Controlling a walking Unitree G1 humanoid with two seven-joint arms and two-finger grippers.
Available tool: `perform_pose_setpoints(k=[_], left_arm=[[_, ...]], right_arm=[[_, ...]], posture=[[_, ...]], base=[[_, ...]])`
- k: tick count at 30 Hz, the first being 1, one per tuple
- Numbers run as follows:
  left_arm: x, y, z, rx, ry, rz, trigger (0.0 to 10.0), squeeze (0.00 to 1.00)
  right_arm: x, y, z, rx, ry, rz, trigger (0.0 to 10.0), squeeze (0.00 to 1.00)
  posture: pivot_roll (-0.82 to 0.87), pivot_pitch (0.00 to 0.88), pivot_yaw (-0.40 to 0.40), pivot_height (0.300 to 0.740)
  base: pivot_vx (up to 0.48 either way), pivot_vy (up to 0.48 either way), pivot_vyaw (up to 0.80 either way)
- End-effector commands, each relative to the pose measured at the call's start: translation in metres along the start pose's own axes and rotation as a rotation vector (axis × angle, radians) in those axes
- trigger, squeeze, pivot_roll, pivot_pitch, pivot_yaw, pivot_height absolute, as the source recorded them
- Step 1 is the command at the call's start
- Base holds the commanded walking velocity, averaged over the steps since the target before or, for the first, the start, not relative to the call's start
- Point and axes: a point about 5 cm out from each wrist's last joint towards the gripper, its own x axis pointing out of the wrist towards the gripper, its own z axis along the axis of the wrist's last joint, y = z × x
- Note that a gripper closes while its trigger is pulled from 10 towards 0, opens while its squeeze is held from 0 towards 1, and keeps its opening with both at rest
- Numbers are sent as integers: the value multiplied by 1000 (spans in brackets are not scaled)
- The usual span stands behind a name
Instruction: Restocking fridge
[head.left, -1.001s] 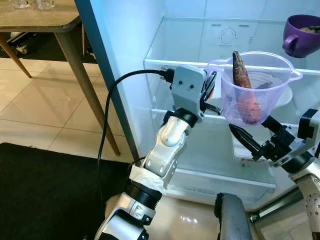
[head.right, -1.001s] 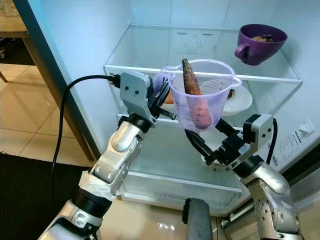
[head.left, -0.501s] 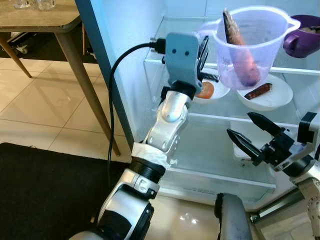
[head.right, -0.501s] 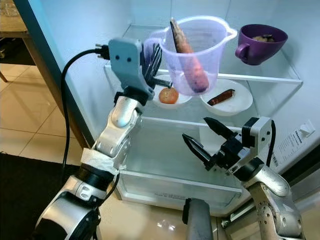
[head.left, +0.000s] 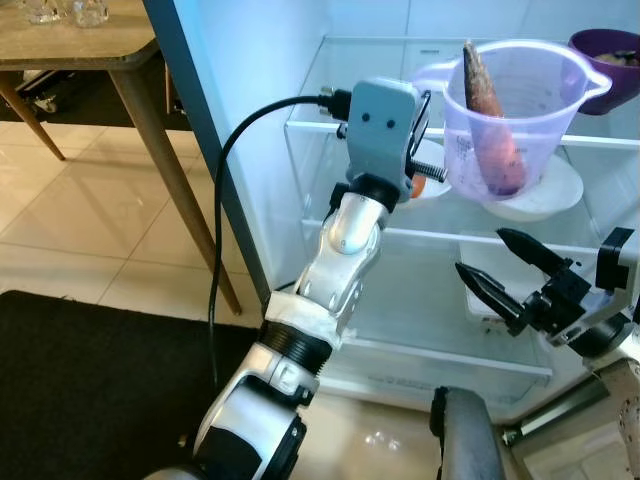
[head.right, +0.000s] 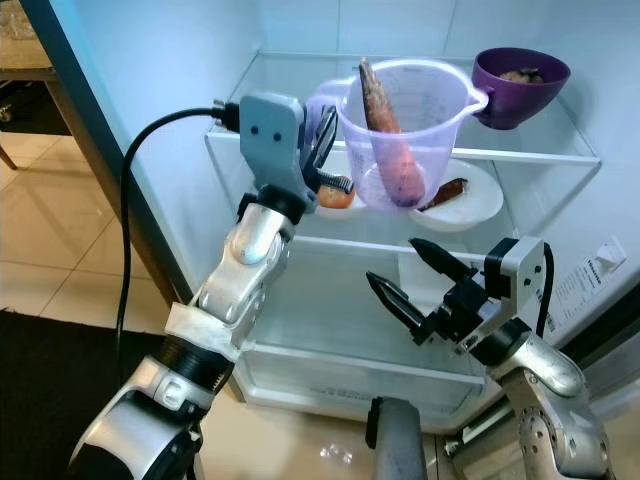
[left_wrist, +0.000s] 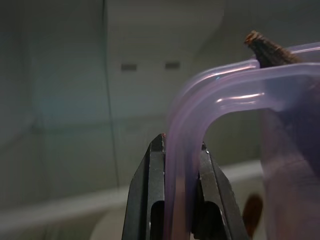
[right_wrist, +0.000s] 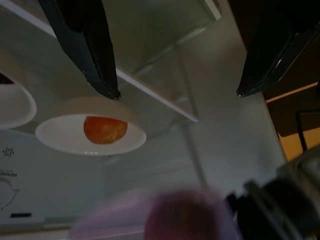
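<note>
Left eye view, fridge: the open fridge (head.left: 380, 60) stands before the robot, glass shelves lit, a purple mug (head.right: 520, 85) on the top shelf at the right.

Middle shelf: two white plates sit side by side; the left plate (right_wrist: 90, 137) carries an orange-red fruit (right_wrist: 105, 129), the right plate (head.right: 470, 205) a small dark piece of food (head.right: 447, 192).

Jug: a clear purple measuring jug (head.left: 515, 120) hangs in the air in front of the shelves, its base just above the right plate, its rim near the level of the top shelf.

Carrot: a long carrot (head.left: 490, 125) stands nearly upright inside the jug, dark top end poking above the rim, thick end down at the base.

Key relation: the jug lies to the right of the left gripper (left_wrist: 175, 197), held out sideways by its handle; the shelf space lies beyond and below it, so the jug must travel inward and then down, as I judge it.

Left gripper: clenched on the jug's handle, one black finger on each side of the purple loop, seen close in the left wrist view.

Right gripper: the right gripper (head.right: 420, 290) sits lower, in front of the shelf beneath, well under the jug; its two fingers are spread wide and grasp nothing.

Nearer arm: the left one, already carrying the load.
</note>
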Motion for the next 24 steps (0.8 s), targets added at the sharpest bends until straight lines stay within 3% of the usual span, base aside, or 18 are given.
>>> perform_pose_setpoints(k=[1, 4, 14, 17, 18, 19, 24], left_arm=[[-7, -13, -1, -60, -4, 1, 10000, 0], [-25, 1, -15, -18, 48, 41, 10000, 0], [-58, 28, -32, 69, 124, 112, 10000, 0], [-69, 40, -33, 111, 143, 133, 10000, 0], [-74, 46, -33, 136, 150, 142, 10000, 0], [-78, 51, -34, 154, 158, 151, 10000, 0], [-84, 60, -35, 190, 172, 158, 10000, 0]], right_arm=[[-3, 2, 2, -9, 13, 23, 10000, 0], [-9, -3, 2, -32, 56, 11, 10000, 0], [-28, -5, 9, -80, 172, 96, 10000, 0], [-37, -4, 23, -104, 190, 152, 10000, 0], [-41, -4, 31, -114, 187, 181, 10000, 43], [-44, -4, 40, -123, 172, 199, 10000, 1000], [-35, 1, 61, -169, 104, 262, 10000, 1000]], posture=[[-21, 126, 66, 369], [-13, 127, 61, 369], [-9, 128, 49, 369], [-9, 126, 42, 369], [-9, 126, 40, 369], [-7, 125, 36, 369], [-7, 125, 35, 369]], base=[[0, 0, 0], [0, 0, 0], [0, 0, 0], [0, 0, 0], [0, 0, 0], [0, 0, 0], [0, 0, 0]])
